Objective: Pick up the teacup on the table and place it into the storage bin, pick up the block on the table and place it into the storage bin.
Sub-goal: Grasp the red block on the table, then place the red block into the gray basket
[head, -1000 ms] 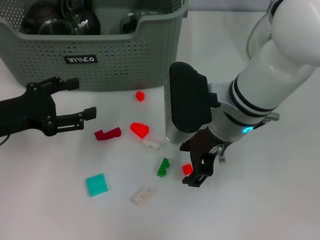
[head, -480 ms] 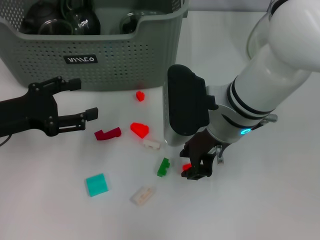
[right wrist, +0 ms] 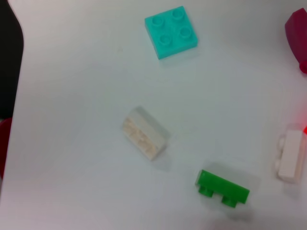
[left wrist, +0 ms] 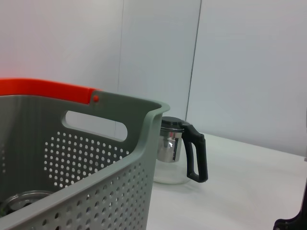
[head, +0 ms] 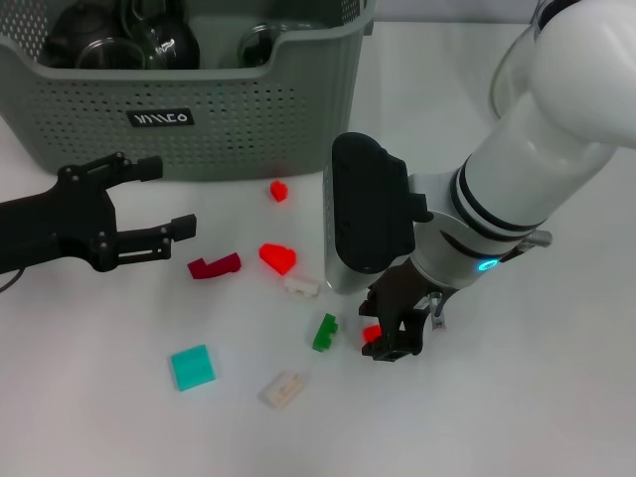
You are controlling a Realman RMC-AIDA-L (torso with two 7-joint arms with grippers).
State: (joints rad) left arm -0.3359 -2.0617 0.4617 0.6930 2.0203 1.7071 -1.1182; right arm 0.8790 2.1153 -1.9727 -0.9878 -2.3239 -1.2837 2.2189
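Head view: our right gripper (head: 390, 340) is down on the table, fingers closing around a small red block (head: 373, 334). Our left gripper (head: 149, 204) hangs open near the storage bin (head: 248, 119), where dark glassware already sits. Several blocks remain outside it.

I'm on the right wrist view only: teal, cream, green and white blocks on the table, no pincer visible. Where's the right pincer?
Observer: On the head view the right pincer is down at the table, closing on a small red block beside the green block.
Operator: Left arm?
Observer: The left pincer hangs open in front of the storage bin, holding nothing.
Operator: Anything in the bin?
Observer: Dark glassware sits inside; no block is visible in it.
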